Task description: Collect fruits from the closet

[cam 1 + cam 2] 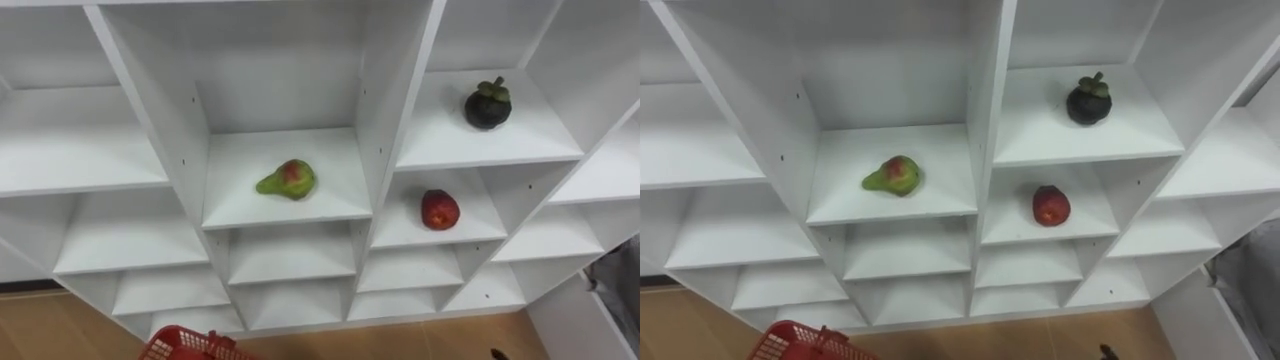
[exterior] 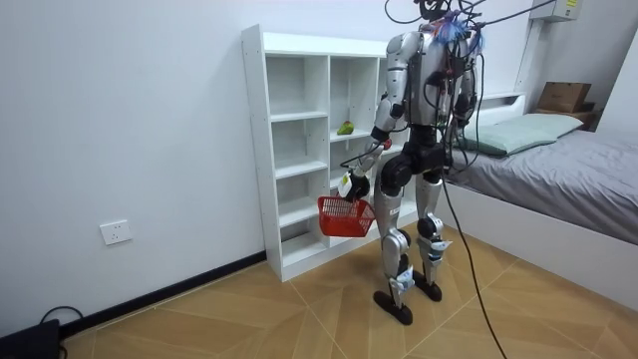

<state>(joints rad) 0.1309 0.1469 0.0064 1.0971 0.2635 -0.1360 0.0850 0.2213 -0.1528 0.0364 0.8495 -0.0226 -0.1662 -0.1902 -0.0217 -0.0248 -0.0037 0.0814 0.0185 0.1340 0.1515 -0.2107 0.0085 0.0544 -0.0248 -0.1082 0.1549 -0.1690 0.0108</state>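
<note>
- Red basket (image 1: 186, 345): nearest the camera. Its rim enters the eye views at the lower left edge, above the wooden floor (image 1: 60, 330) and in front of the closet (image 1: 386, 100). Its contents cannot be made out.
- Left hand (image 2: 353, 186): in the room view it is lowered to about thigh height and closed round the basket's handle. The basket hangs straight below it, off the floor and near the closet's lower shelves.
- Closet: white and open-fronted, divided by upright partitions and shelves into many compartments.
- Pear (image 1: 288, 180): green with a red blush. It lies on its side near the middle of a shelf in the centre column, narrow end toward the robot's left, touching neither side wall.
- Mangosteen (image 1: 487, 105): dark purple, green cap uppermost. It stands upright in the next column to the right, on a shelf higher than the pear's and near that shelf's middle.
- Red fruit (image 1: 439, 210): round, kind not determinable. It sits in the compartment directly beneath the mangosteen's, a little left of the mangosteen's position.
- All three fruits rest on their shelves, well apart from one another and from the basket.
- Stance: the robot stands upright on both feet, close to the closet and facing it. A bed (image 2: 558, 160) lies at the room view's right. A socket (image 2: 117, 232) is on the wall (image 2: 120, 100) at the room view's left.
</note>
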